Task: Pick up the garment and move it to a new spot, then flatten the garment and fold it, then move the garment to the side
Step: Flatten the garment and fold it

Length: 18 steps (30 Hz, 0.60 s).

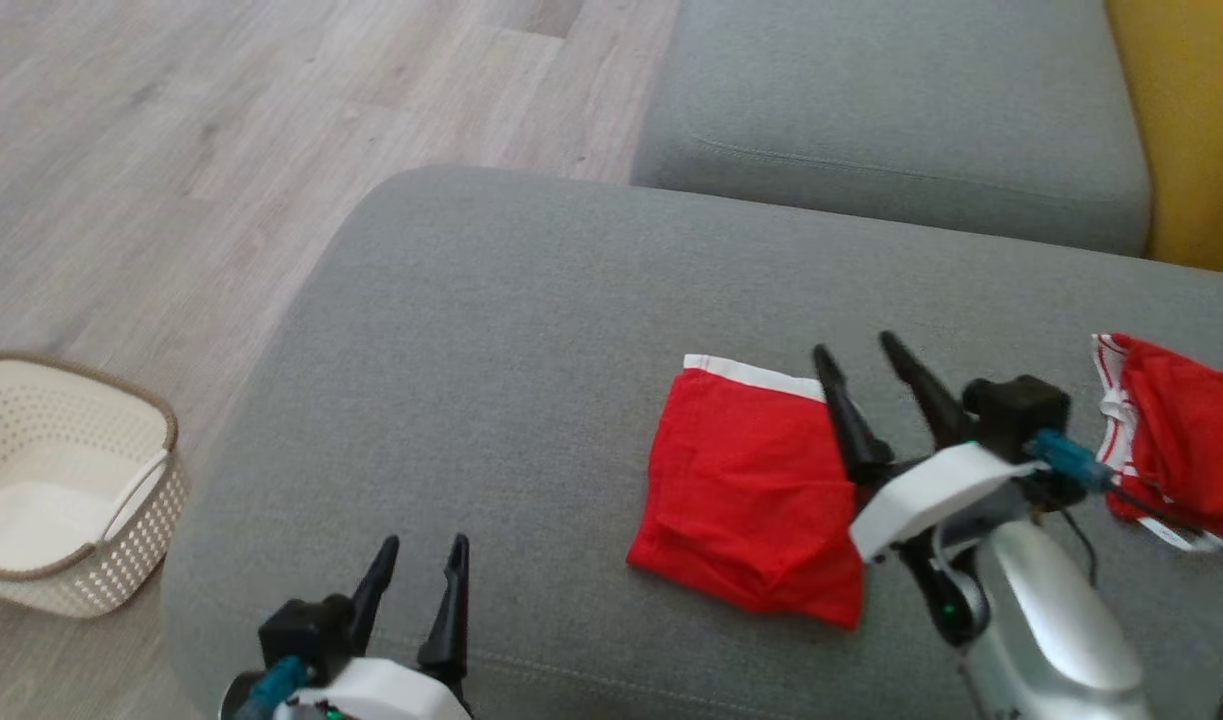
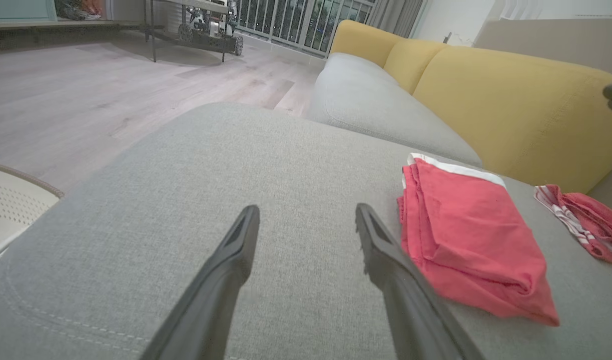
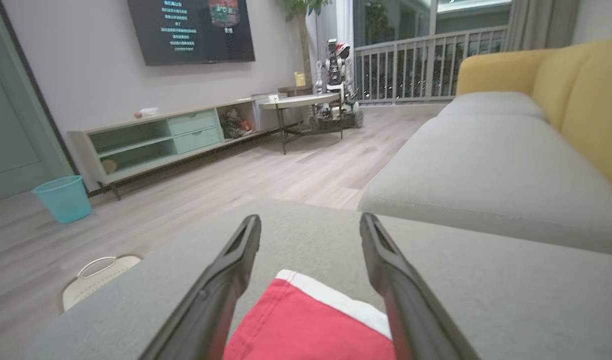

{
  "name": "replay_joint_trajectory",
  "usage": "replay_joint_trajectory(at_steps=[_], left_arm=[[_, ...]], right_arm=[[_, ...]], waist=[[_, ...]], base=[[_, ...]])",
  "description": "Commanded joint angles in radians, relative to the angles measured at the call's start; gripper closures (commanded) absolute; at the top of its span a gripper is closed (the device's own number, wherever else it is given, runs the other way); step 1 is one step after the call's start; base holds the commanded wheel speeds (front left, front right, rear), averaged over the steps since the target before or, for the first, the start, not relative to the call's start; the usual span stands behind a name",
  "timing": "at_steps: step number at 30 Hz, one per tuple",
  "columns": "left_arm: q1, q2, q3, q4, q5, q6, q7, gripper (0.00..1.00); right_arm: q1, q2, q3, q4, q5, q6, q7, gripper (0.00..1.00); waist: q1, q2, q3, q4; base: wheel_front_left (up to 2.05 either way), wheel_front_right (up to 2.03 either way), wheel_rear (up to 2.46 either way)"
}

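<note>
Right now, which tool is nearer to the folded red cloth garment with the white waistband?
Right. The right tool hangs at the right edge of the folded red garment; the left tool is well apart to its left.

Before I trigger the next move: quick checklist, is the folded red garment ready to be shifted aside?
1. Fold finished: folded red garment lies as a compact rectangle, white waistband at its far edge. ok
2. Right end effector open and empty, over the garment's right edge. ok
3. Left end effector open and empty, apart from the garment. ok
4. Room to the side: bare grey cushion on the garment's left. ok
5. Second red garment, crumpled on the right, lies apart from the folded one. ok
6. Right end effector already touching the cloth: cannot tell
</note>
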Motion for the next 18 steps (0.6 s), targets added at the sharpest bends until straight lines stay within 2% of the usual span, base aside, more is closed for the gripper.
replay_joint_trajectory(at_steps=[1,9,14,18], left_arm=[[-0.039,-0.006,0.043,-0.053,-0.001,0.006,-0.012,0.0],[-0.024,-0.006,0.066,-0.107,0.004,0.017,-0.012,0.0],[-0.003,-0.006,0.081,-0.145,0.013,0.028,-0.012,0.0],[0.019,-0.006,0.092,-0.169,0.014,0.03,-0.012,0.0]], right_arm=[[0.016,0.005,-0.024,-0.086,-0.051,0.0,-0.013,0.0],[0.175,0.005,-0.137,-0.283,-0.195,0.0,-0.013,0.0],[0.274,0.005,-0.222,-0.375,-0.186,0.0,-0.013,0.0],[0.321,0.005,-0.253,-0.406,-0.181,0.0,-0.013,0.0]], waist=[[0.0,0.0,-0.003,-0.021],[0.0,0.0,-0.003,-0.059],[0.0,0.0,-0.001,-0.082],[0.0,0.0,0.002,-0.093]], base=[[0.0,0.0,0.0],[0.0,0.0,0.0],[0.0,0.0,0.0],[0.0,0.0,0.0]])
